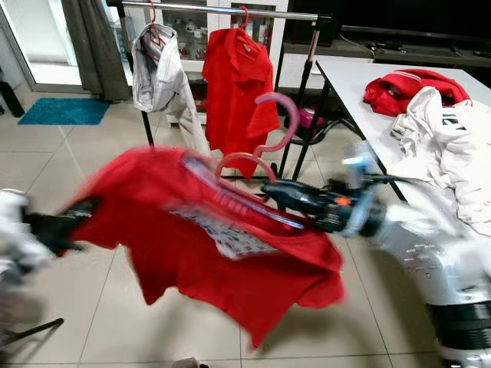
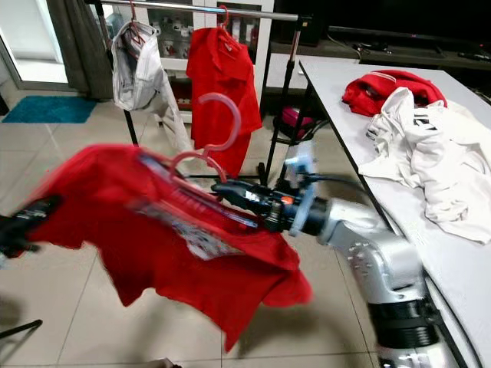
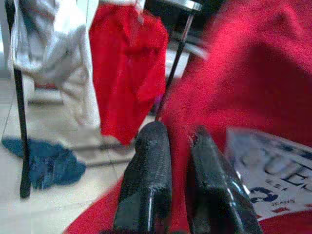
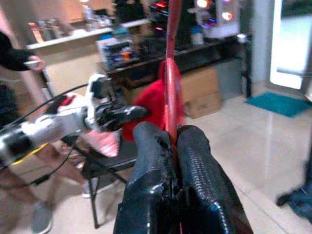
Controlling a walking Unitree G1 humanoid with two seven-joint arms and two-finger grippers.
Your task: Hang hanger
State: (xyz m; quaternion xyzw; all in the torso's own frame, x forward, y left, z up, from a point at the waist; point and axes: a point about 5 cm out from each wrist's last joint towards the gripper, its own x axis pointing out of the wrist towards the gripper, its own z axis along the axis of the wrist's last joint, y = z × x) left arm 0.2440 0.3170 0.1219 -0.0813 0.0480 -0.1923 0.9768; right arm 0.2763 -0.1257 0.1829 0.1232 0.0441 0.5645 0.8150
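Observation:
A red T-shirt [image 1: 215, 253] with a white print hangs on a pink hanger [image 1: 278, 115] whose hook points up. My right gripper [image 1: 278, 192] is shut on the hanger just under the hook, and the right wrist view shows its fingers [image 4: 195, 146] clamped on the thin red bar. At the shirt's left end, my left gripper [image 1: 73, 218] is shut on the red cloth, with its fingertips [image 3: 153, 141] pinching the fabric. The shirt is stretched between both arms in front of the clothes rail [image 1: 230, 9].
On the rail hang a pale garment [image 1: 157, 73] and a red shirt [image 1: 238, 84]. A white table [image 1: 357, 80] at the right carries red clothes [image 1: 414, 86] and white clothes [image 1: 445, 146]. A blue mat [image 1: 65, 111] lies far left. A person [image 4: 22, 58] stands behind.

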